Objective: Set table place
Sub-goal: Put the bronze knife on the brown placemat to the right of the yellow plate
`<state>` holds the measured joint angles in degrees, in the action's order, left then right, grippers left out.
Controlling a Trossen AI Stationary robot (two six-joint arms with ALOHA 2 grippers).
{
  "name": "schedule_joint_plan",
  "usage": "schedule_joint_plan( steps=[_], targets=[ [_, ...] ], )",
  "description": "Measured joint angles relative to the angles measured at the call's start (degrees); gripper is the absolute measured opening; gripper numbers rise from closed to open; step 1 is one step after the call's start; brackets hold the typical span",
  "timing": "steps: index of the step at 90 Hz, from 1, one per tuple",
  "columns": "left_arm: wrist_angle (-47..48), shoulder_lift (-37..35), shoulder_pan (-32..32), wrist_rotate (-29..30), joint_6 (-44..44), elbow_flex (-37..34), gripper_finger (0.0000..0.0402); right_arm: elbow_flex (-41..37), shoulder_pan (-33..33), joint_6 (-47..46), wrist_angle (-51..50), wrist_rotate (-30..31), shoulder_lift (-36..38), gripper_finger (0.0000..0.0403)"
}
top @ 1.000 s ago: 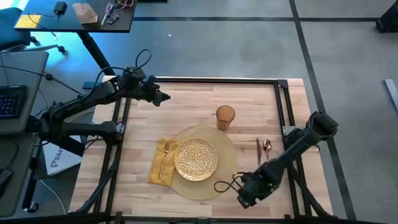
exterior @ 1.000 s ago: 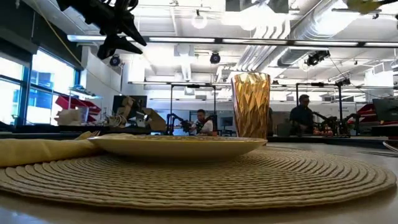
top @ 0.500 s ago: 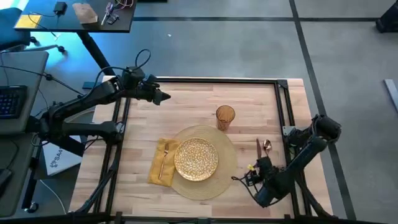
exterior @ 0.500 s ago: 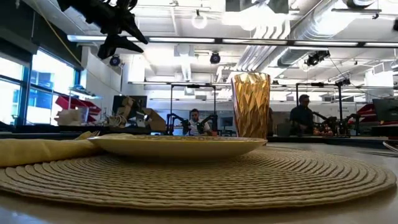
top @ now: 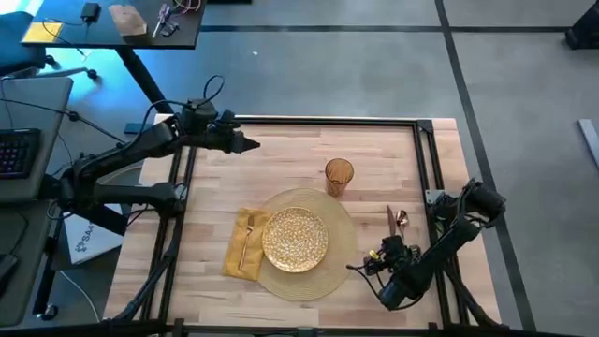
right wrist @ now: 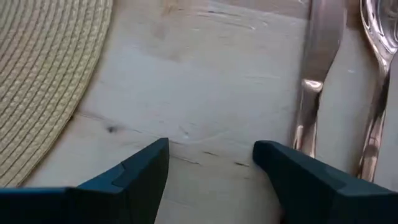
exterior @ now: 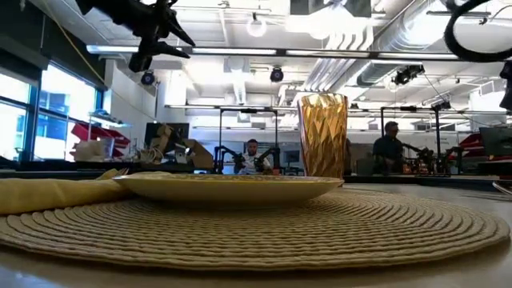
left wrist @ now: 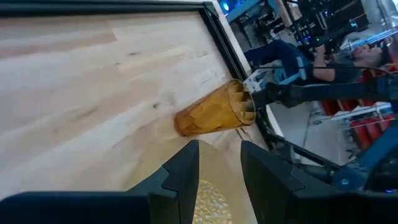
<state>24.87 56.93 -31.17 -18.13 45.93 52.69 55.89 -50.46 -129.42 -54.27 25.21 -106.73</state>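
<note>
Right gripper [top: 384, 255] is low over the table [top: 281, 154] near its right edge, just near of the knife [top: 389, 223] and spoon [top: 401, 222], fingers spread and empty. Left gripper [top: 251, 145] hovers at the far left, slightly parted, holding nothing. Speckled gold plate [top: 295, 237] sits centred on the woven placemat [top: 342, 253]; amber ribbed glass [top: 339, 175] stands beyond it; yellow napkin [top: 234, 257] lies left. No legible writing.

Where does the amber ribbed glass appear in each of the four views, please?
High view: amber glass just beyond the woven placemat, toward the table's far side.
Low view: upright behind the plate, right of centre.
Left wrist view: mid-picture, tilted.
Right wrist view: not in it.
Shared landmark: the placemat.
</note>
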Motion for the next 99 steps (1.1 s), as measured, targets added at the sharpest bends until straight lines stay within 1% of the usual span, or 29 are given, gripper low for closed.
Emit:
schedule_joint_plan(
  steps=[4,11,18,31,41,51,59,68,76,83,92,99],
  targets=[
    [0.0,0.0,0.4,0.1,0.5,0.0,0.0101,0.4,0.0,0.4,-0.1,1.4,0.0,0.0247],
    [-0.6,0.0,1.2,0.3,1.0,0.0,0.0101,1.5,0.2,0.9,0.2,6.2,0.2,0.0247],
    [-1.3,0.0,1.9,0.7,1.0,0.0,0.0101,3.7,0.3,0.9,-2.8,6.9,0.2,0.0247],
    [-2.5,0.0,2.7,0.9,1.1,0.0,0.0101,8.8,-1.1,0.7,-12.4,6.2,0.3,0.0247],
    [-2.6,0.0,3.6,0.9,1.0,0.0,0.0101,10.0,-2.8,0.7,-18.5,5.6,0.3,0.0247],
    [-2.5,0.0,4.8,0.9,0.9,0.0,0.0101,10.0,-5.1,0.8,-23.6,1.7,0.3,0.0247],
    [-2.6,0.0,5.8,0.9,0.9,0.0,0.0101,10.0,-7.5,1.0,-26.0,-0.7,0.3,0.0247],
    [-2.5,0.0,6.7,0.9,0.9,0.0,0.0101,10.0,-10.0,2.3,-26.1,-0.9,0.3,0.0247],
    [-2.5,0.0,7.8,0.9,0.9,0.0,0.0101,9.9,-11.7,0.9,-24.9,-1.2,0.3,0.0247],
    [-2.6,0.0,8.6,1.3,0.9,0.0,0.0101,8.8,-12.3,-0.5,-21.6,-0.1,0.3,0.0247],
    [-2.5,0.0,9.7,3.1,0.9,0.0,0.0101,6.2,-12.0,-1.0,-16.0,3.2,0.0,0.0247],
    [-2.6,0.0,10.4,3.8,0.9,0.0,0.0101,3.4,-11.1,-1.5,-13.0,3.2,-0.3,0.0247]
  ],
)
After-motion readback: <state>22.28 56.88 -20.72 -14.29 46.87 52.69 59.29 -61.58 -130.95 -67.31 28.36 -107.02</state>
